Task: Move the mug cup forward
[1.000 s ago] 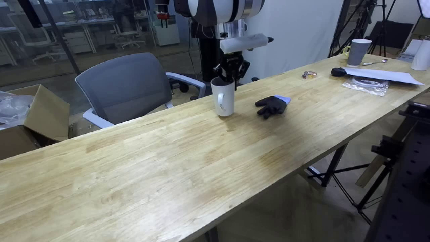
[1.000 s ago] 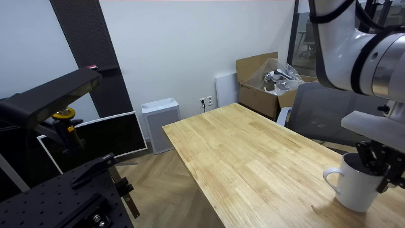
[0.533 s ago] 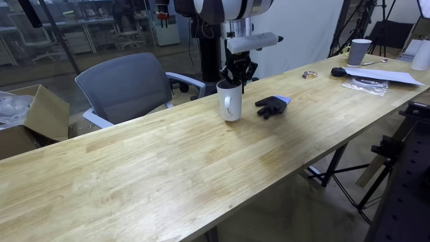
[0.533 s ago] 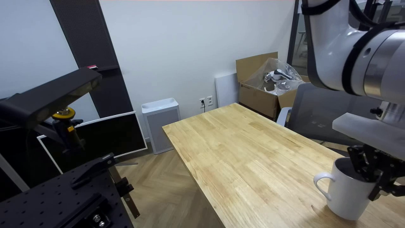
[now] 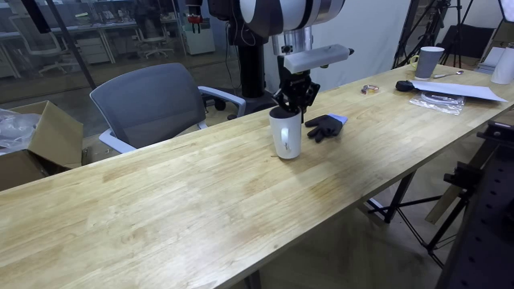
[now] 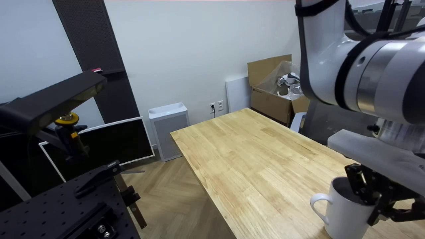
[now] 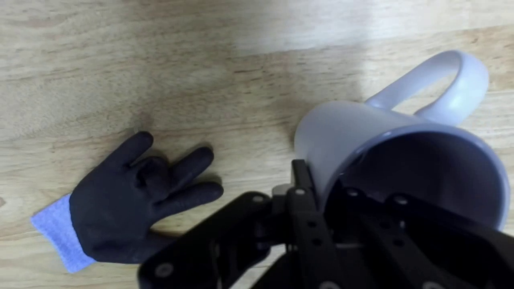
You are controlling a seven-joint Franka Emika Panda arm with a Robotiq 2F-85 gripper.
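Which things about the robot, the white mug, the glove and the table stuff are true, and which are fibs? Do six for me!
1. The gripper holds the white mug by its handle. False: it pinches the mug's wall, and the handle is free.
2. The black glove has a blue cuff. True.
3. The white mug lies on its side. False: it is roughly upright, opening at the top.
4. The black glove touches the white mug. False: the wrist view shows bare table between them.
5. A spoon lies beside the gray cup. True.
6. The chair has a gray back. True.
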